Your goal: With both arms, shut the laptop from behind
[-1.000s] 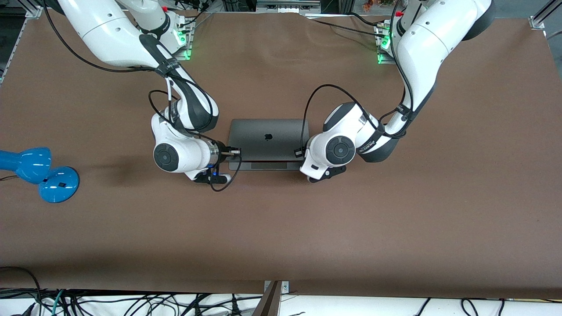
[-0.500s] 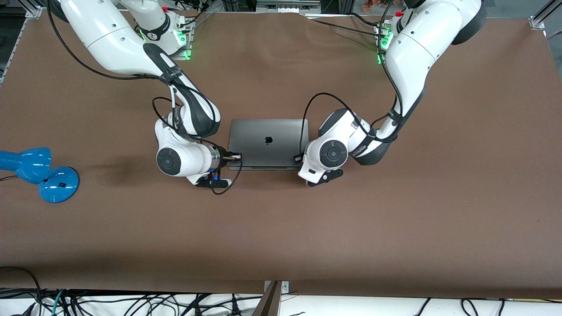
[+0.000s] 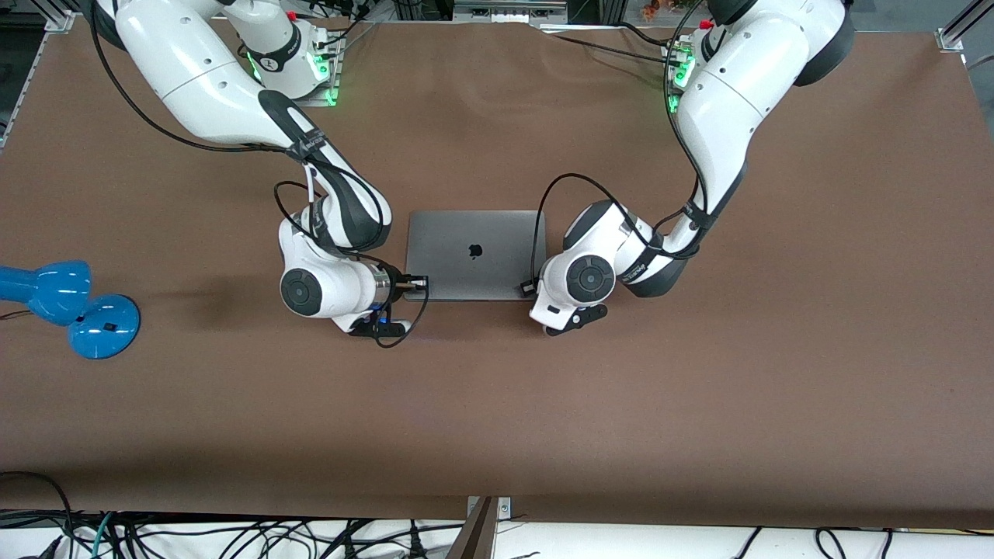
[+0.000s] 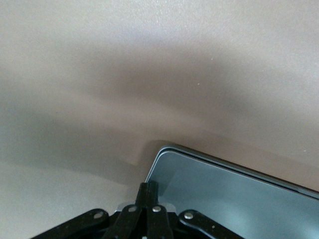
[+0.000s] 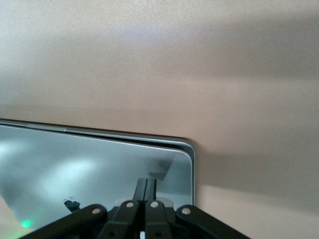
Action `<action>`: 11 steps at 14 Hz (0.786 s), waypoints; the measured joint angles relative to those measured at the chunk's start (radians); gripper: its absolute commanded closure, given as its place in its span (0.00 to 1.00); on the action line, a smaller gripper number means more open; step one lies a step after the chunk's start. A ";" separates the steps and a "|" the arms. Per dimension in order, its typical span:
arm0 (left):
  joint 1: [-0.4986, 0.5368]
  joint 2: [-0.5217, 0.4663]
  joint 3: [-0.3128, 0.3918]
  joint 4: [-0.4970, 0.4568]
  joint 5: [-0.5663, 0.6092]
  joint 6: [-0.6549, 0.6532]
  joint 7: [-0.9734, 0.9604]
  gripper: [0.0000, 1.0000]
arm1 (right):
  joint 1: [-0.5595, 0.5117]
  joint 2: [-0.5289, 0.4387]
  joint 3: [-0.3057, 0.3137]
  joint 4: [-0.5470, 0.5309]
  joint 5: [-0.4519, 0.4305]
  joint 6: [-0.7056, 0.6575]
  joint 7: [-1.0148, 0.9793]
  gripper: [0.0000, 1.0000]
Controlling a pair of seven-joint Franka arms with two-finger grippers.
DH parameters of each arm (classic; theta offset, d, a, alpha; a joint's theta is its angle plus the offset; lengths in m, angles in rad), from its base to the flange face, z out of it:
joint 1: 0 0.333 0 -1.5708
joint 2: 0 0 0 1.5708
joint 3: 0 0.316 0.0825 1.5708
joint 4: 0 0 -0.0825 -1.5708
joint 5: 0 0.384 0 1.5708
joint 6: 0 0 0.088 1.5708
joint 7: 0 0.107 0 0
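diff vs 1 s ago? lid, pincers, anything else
The laptop lid went down: the strip of base visible a second ago along its camera-side edge is now covered, leaving a thin gap in the right wrist view. Both pincers, right and left, followed the lid's corners toward the front camera, fingers together. The blue lamp did not move.

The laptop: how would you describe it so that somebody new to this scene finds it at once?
On the brown table, look between the two white arms. The laptop lies there, a flat grey slab with a black apple logo. The only other loose thing is a blue lamp at the right arm's end.
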 measured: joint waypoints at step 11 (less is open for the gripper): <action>-0.009 0.000 0.008 0.006 0.000 0.001 0.000 1.00 | 0.000 0.020 -0.001 0.005 -0.007 0.018 -0.013 1.00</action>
